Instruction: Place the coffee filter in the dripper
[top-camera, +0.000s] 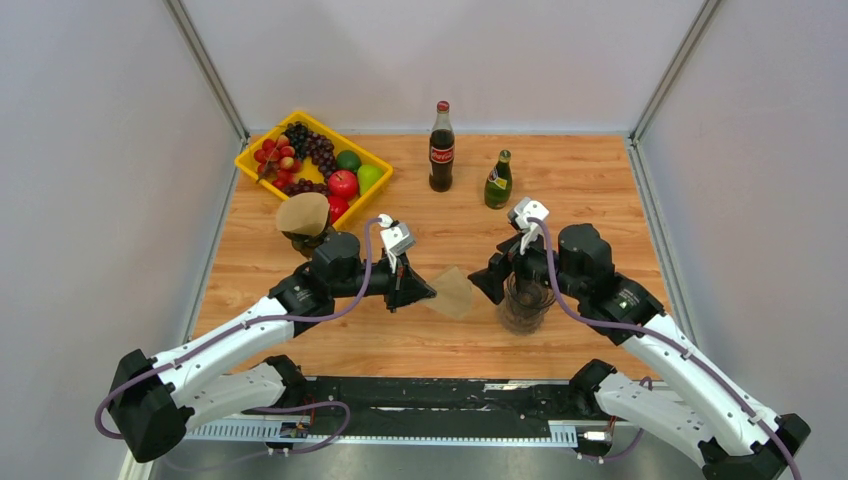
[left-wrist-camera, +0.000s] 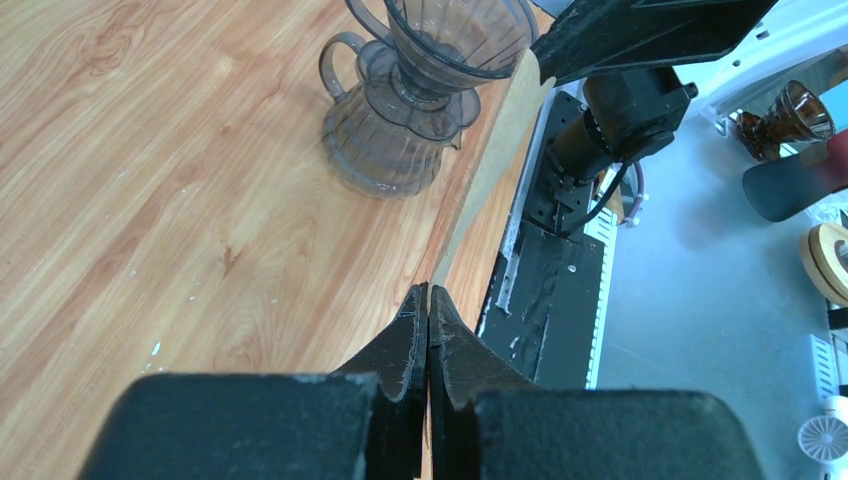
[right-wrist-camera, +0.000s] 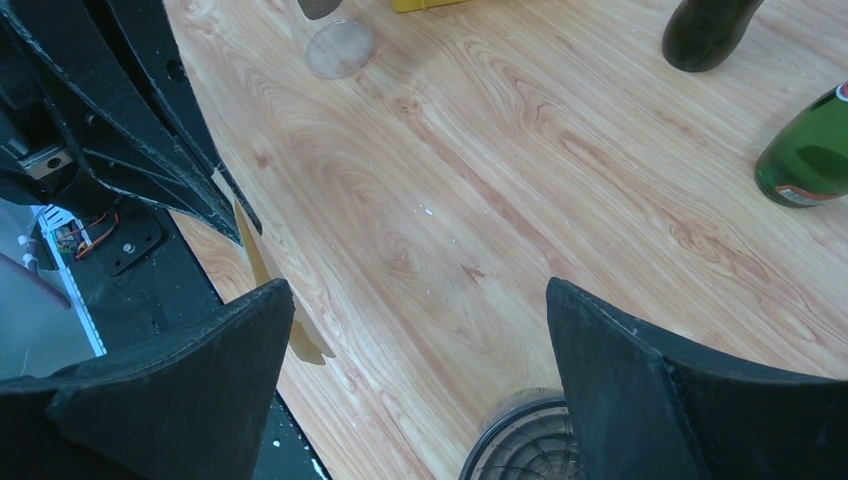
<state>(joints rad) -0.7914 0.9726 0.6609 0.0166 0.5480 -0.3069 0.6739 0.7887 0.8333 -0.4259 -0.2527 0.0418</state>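
Observation:
My left gripper (top-camera: 418, 292) is shut on one edge of a flat brown coffee filter (top-camera: 452, 293) and holds it above the table, just left of the dripper. In the left wrist view the gripper (left-wrist-camera: 428, 292) pinches the filter (left-wrist-camera: 490, 170), seen edge-on and reaching toward the smoky transparent dripper (left-wrist-camera: 425, 95). The dripper (top-camera: 525, 302) stands upright on the wood. My right gripper (top-camera: 503, 277) is open over the dripper's left side. In the right wrist view the gripper (right-wrist-camera: 415, 292) is wide open, with the dripper rim (right-wrist-camera: 522, 440) below and the filter (right-wrist-camera: 262, 262) at the left.
A yellow tray (top-camera: 262, 143) of fruit stands at the back left. A second brown filter on a dark stand (top-camera: 303, 216) is in front of it. A cola bottle (top-camera: 441, 147) and a green bottle (top-camera: 498, 180) stand at the back centre. The table's near edge is a black rail (top-camera: 440, 395).

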